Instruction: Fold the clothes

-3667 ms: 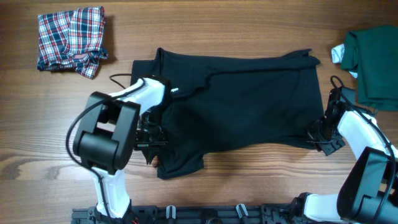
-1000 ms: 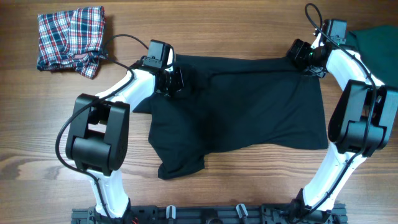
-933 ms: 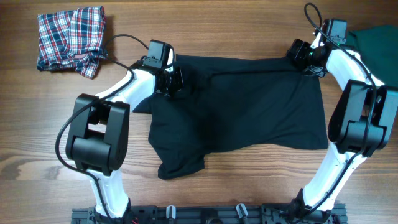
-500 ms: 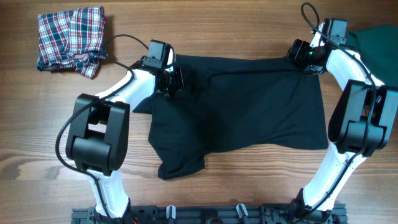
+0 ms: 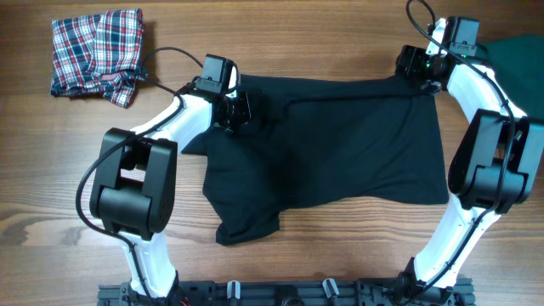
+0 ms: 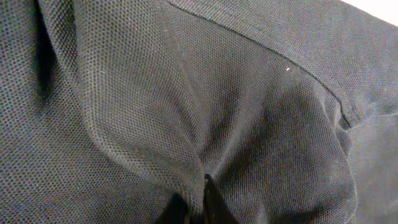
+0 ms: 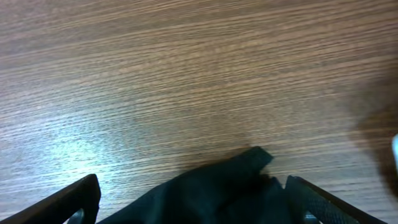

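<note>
Lying across the brown wood-grain table [image 5: 340, 255] is a black shirt [image 5: 340, 144].

Centre, large black collared shirt of knit cloth [image 5: 340, 144]: matt, with a fine pitted piqué texture seen close in the left wrist view, a raised stitched seam and soft folds. Brown wooden table top [image 5: 340, 255]: smooth, straight-grained, satin sheen with a pale glare patch in the right wrist view. Far left, red-blue-white plaid woven cloth garment [image 5: 98, 51]: matt, crumpled. Far right, dark green cloth garment [image 5: 520, 47]: matt, smooth. Robot arm shells [image 5: 183, 119]: white glossy plastic; joint housings black, matt
</note>
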Controlling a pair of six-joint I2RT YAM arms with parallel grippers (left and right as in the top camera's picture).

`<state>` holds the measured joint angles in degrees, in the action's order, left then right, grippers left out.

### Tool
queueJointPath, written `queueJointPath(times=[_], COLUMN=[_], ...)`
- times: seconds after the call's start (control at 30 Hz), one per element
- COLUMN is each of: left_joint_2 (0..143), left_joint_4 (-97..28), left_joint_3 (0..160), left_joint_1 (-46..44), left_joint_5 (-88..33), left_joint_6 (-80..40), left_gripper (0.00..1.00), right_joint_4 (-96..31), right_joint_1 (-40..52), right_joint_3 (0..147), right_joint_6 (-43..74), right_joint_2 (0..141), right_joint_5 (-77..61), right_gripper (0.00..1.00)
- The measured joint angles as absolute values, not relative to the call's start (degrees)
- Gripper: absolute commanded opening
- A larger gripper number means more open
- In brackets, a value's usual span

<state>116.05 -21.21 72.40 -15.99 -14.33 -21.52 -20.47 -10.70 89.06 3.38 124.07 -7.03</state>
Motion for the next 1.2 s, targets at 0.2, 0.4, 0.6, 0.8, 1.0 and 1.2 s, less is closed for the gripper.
queueJointPath(times=[0.2,0.4,0.6,0.8,1.0,1.2], left_joint_2=[116.05,116.05,116.05,116.05,116.05,116.05], left_joint_4=[-21.23,-21.23,-21.41,-21.63,-22.09,-22.65], left_joint_3=[72.40,72.40,72.40,72.40,72.40,72.40], left_joint_1=[-15.99,-15.99,-15.99,-15.99,-15.99,-15.99], left_joint_5=[-14.35,-14.48,-14.48,-14.50,-14.50,-14.50], left_joint_6=[-21.52,-21.52,-21.52,-21.52,-21.52,-21.52], left_gripper=[0.04,0.04,0.04,0.04,0.04,0.04], right_joint_4=[-20.10,-20.27,-20.78,-23.88,-24.56,-27.35], right_joint_1=[-10.70,-10.70,-10.70,-10.70,-10.70,-10.70], right_joint_3=[89.52,89.52,89.52,89.52,89.54,89.58], right_joint_6=[2.26,1.96,3.03,4.60,5.87,6.68], right_joint_2=[127.42,127.46,127.52,127.52,127.52,126.58], right_joint_5=[-10.61,-12.45,-13.04,-9.78,-7.42,-6.13], right_gripper=[0.92,0.60,0.31,0.15,0.04,0.04])
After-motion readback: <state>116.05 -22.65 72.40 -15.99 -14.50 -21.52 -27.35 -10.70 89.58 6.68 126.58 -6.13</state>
